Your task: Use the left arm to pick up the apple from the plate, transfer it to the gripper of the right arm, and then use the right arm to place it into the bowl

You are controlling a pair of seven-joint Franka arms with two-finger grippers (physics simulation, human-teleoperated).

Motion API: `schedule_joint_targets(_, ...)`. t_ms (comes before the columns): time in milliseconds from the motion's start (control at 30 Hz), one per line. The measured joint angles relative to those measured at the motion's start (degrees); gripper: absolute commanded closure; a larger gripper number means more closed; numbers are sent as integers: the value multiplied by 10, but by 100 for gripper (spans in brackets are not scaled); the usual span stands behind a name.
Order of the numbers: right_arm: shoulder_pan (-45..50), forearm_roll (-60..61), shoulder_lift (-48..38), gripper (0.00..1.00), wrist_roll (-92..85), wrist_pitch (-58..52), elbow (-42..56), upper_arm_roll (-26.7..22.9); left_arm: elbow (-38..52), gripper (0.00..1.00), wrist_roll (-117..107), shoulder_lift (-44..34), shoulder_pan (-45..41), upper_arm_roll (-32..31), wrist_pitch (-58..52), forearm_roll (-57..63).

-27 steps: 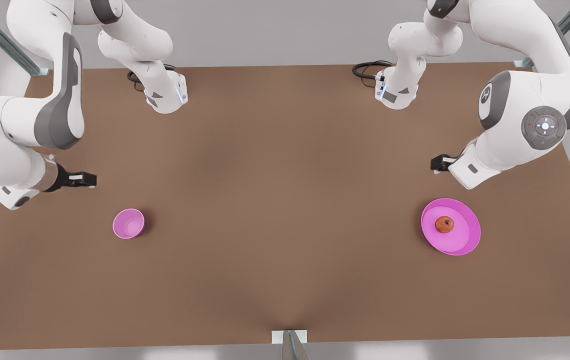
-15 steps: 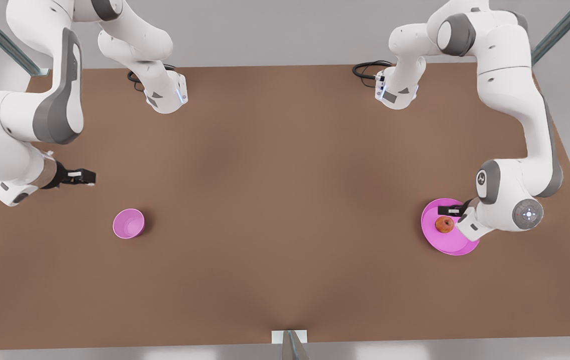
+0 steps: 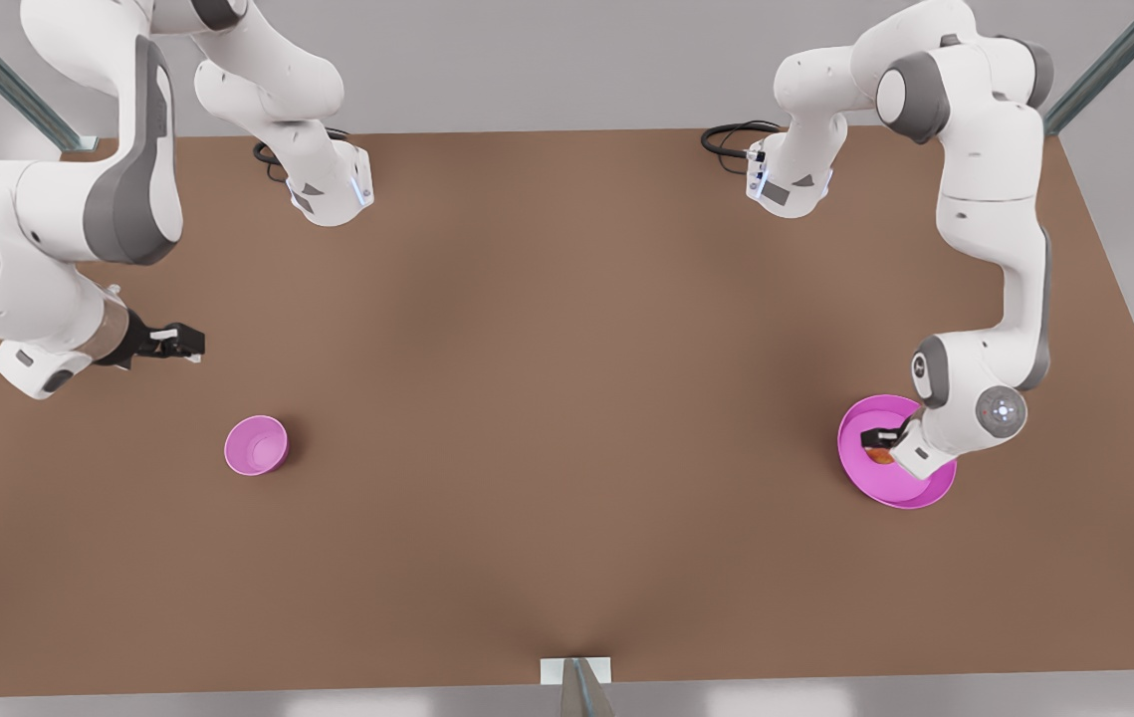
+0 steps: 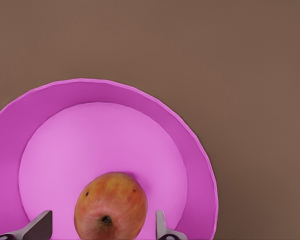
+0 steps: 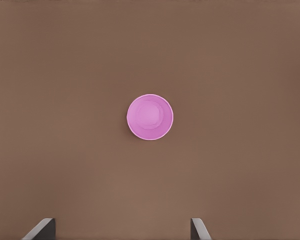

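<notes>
I am holding the left gripper [image 3: 875,438] open over the plate [image 3: 915,490], fingers [image 4: 40,227] straddling the apple [image 4: 110,206] without touching. The right gripper [image 3: 186,344], open and empty, is waiting above the table [image 3: 567,418], the bowl [image 3: 256,445] nearby, path clear.

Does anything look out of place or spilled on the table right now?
Nothing stands out. The apple sits on the plate between the open left hand; the bowl stands upright, and the right hand waits open.
</notes>
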Motion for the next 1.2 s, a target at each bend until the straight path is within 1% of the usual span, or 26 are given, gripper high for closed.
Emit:
schedule_joint_targets(167, -1, -3, -17, 0, 0, 15, -14, 1, -10, 0, 8, 11, 0, 0, 23, -2)
schedule_joint_targets(367, -8, -2, -16, 0, 0, 21, -15, 0, -11, 0, 15, 22, 2, 0, 35, -3)
schedule_joint_targets(400, -9, -2, -16, 0, 0, 21, -15, 0, -11, 3, 16, 23, 3, 0, 36, -3)
schedule_joint_targets(433, -9, -2, -16, 0, 0, 22, -15, 0, -11, 8, 16, 24, 3, 0, 37, -3)
schedule_joint_targets(567, -7, -3, -16, 0, 1, 23, -15, 0, -11, 9, 17, 25, 4, 0, 39, -3)
schedule_joint_targets(600, -7, -3, -15, 0, 1, 24, -15, 0, -11, 14, 17, 25, 4, 0, 39, -3)
schedule_joint_targets(967, -7, 2, -13, 0, 1, 24, -16, 0, -12, 14, 18, 29, 8, 0, 39, -17)
schedule_joint_targets(1033, -7, 3, -12, 0, 1, 24, -17, 0, -12, 19, 18, 29, 8, 0, 39, -20)
schedule_joint_targets(1200, -7, 3, -13, 0, 1, 23, -17, 0, -12, 20, 19, 29, 8, 0, 38, -23)
